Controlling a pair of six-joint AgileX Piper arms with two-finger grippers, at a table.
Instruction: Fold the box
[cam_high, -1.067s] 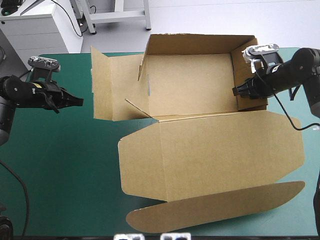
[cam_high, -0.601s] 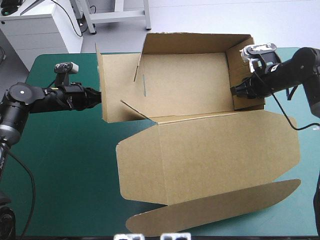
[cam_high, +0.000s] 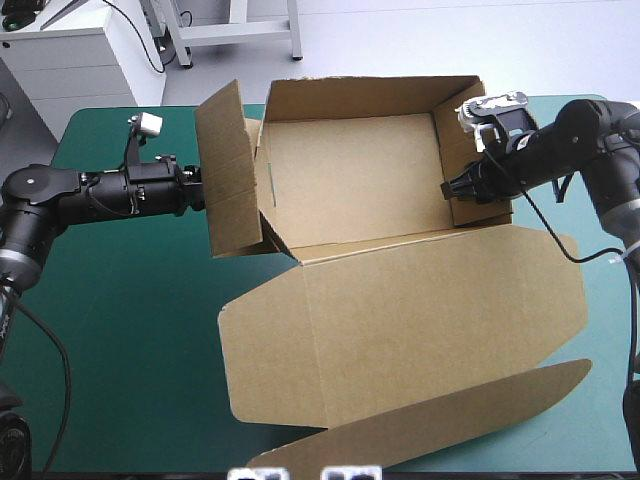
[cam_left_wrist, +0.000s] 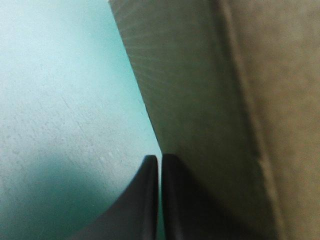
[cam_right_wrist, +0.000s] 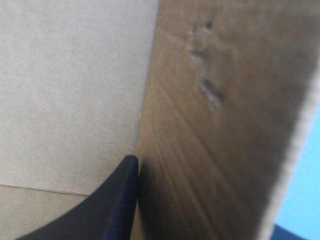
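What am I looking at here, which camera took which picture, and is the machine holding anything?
Two robot arms work at a table with a teal-green cover. The high view looks down from behind them; each other picture comes from a camera on one wrist, looking along its black fingers. On the table lies a brown box, half formed: walls raised, the lid flat toward the near edge. The left pincer, fingers shut, rests its tip against the outside of the left flap. The right pincer grips the right wall, the board between its fingers.
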